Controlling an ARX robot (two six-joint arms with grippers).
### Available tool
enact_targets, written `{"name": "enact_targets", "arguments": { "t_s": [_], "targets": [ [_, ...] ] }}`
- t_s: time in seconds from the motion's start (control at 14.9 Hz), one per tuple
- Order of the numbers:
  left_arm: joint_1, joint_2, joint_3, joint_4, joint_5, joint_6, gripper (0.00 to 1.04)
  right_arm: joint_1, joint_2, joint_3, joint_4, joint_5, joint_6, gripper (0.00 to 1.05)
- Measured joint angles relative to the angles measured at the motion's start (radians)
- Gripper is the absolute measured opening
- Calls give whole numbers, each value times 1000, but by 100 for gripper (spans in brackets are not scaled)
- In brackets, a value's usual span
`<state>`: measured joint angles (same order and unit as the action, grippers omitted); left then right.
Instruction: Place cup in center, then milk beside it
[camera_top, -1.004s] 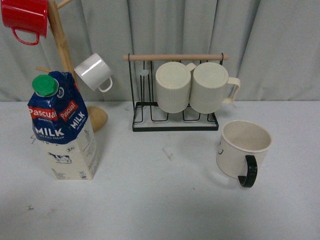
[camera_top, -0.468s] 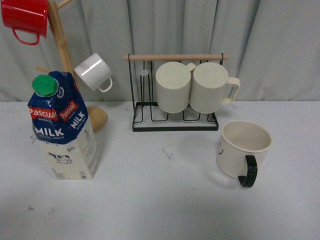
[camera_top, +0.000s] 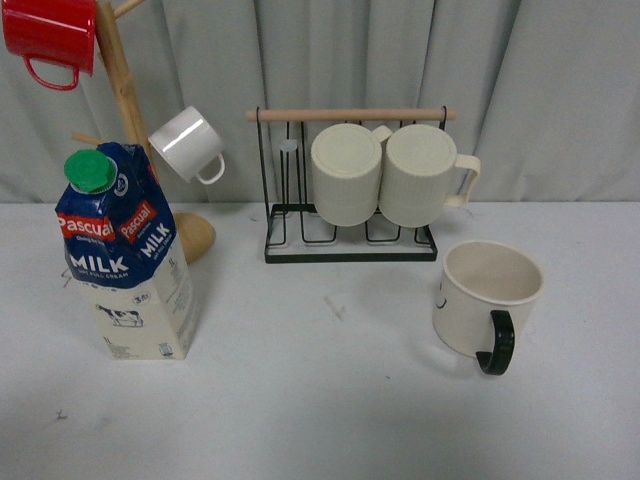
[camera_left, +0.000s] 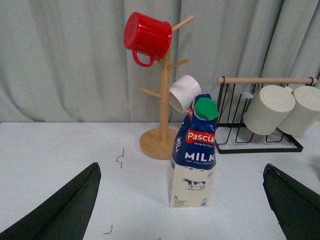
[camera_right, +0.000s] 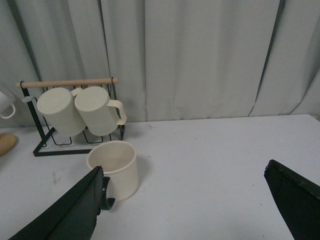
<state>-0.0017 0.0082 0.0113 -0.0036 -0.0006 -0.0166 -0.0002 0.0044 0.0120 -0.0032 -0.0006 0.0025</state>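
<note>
The cup (camera_top: 485, 298), a wide cream mug with a black handle (camera_top: 496, 343) turned toward me, stands upright on the right of the white table; the right wrist view shows the cup (camera_right: 114, 167) too. The milk (camera_top: 128, 258), a blue and cream carton with a green cap, stands upright on the left, and the left wrist view has the milk (camera_left: 195, 155) ahead. Neither arm appears in the front view. My left gripper (camera_left: 182, 207) is open, well short of the carton. My right gripper (camera_right: 192, 205) is open, with the cup just beyond one finger.
A black wire rack (camera_top: 350, 240) with a wooden bar holds two ribbed cream mugs (camera_top: 385, 180) at the back middle. A wooden mug tree (camera_top: 125, 100) at back left carries a red mug (camera_top: 50, 35) and a small white mug (camera_top: 188, 145). Grey curtains close the back.
</note>
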Motion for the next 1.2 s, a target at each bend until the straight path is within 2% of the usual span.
{"name": "enact_targets", "arguments": {
  "t_s": [0.6,0.67,0.74,0.87,0.94,1.07,1.2],
  "targets": [
    [0,0,0,0,0,0,98,0,0,0,0,0,0,98],
    [0,0,0,0,0,0,98,-26,24,13,-43,-58,18,98],
    [0,0,0,1,0,0,98,-249,444,47,285,-261,109,98],
    [0,0,0,0,0,0,98,-337,966,176,706,-245,183,98],
    [0,0,0,0,0,0,98,-342,1164,264,801,-209,227,98],
    [0,0,0,0,0,0,98,-327,1527,435,753,-134,333,98],
    [0,0,0,0,0,0,98,-249,1749,519,657,-92,395,98]
  ]
}}
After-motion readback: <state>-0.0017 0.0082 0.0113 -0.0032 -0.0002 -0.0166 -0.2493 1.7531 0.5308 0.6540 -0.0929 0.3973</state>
